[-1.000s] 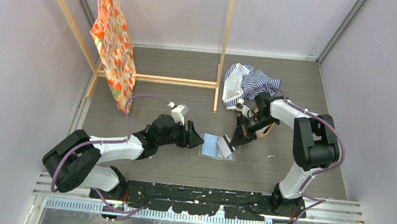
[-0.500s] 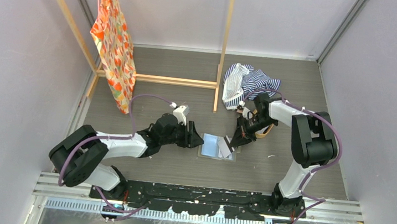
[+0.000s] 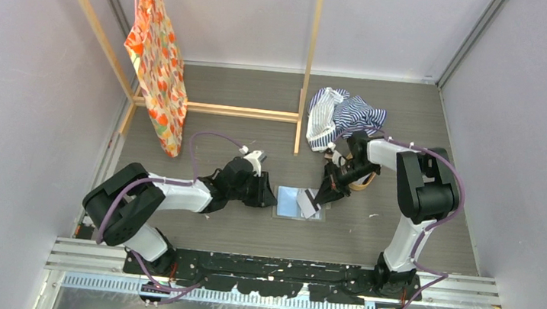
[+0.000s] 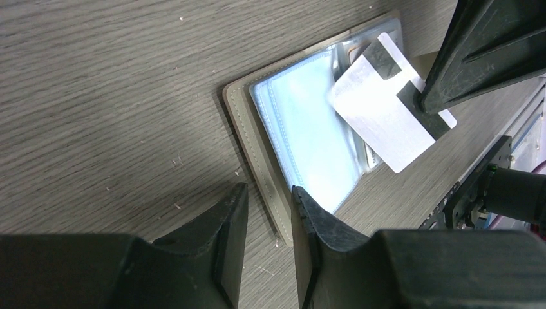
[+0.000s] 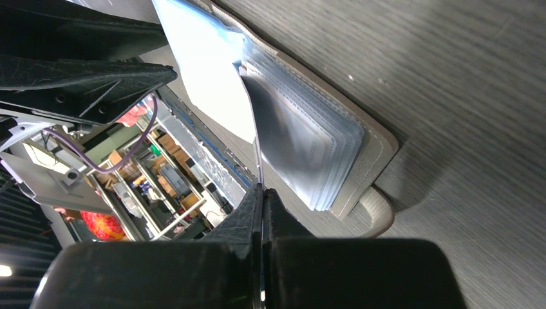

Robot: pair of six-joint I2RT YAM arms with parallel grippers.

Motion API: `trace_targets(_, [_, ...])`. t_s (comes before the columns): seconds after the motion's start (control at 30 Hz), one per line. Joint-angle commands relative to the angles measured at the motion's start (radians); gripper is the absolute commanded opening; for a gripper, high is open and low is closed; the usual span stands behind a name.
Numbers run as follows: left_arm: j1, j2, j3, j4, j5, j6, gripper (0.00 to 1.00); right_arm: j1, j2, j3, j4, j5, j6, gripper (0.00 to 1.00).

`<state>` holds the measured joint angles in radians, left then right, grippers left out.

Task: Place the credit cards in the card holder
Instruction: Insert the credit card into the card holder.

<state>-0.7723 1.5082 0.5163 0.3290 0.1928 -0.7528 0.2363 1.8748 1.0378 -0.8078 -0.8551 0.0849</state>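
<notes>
No text can be read; the white card (image 4: 376, 119) has a dark stripe and a dark square.

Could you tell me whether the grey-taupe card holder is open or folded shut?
Open: the grey-taupe leather-like card holder lies spread flat on the grey wood-grain table, its clear plastic sleeves exposed.

The white card (image 4: 378, 120) hides the card holder's (image 4: 302, 135) right pockets.

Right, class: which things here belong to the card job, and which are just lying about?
Job: open card holder; white card pinched by the right gripper; left gripper beside the holder.
Lying about: striped cloth; orange patterned cloth; wooden frame.
</notes>
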Motion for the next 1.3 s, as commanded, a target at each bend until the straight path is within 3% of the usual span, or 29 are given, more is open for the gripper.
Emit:
trace_targets(0.0, [-0.005, 0.028, 0.038, -0.033, -0.012, 0.000, 0.31, 0.004, -0.023, 0.005, 0.081, 0.005, 0.000, 0.01])
trace_targets(0.4, [-0.008, 0.043, 0.032, -0.013, 0.004, -0.035, 0.30, 0.006, -0.027, -0.068, 0.181, -0.020, 0.039, 0.01])
trace_targets(0.67, [-0.008, 0.024, 0.007, 0.007, 0.005, -0.081, 0.30, 0.007, -0.104, -0.163, 0.334, -0.016, 0.156, 0.01])
trace_targets(1.07, [-0.008, 0.040, -0.050, 0.131, 0.017, -0.185, 0.29, 0.015, -0.269, -0.319, 0.586, 0.119, 0.379, 0.01])
trace_targets(1.27, [-0.008, 0.039, -0.064, 0.160, 0.020, -0.212, 0.29, 0.021, -0.272, -0.351, 0.635, 0.129, 0.424, 0.04])
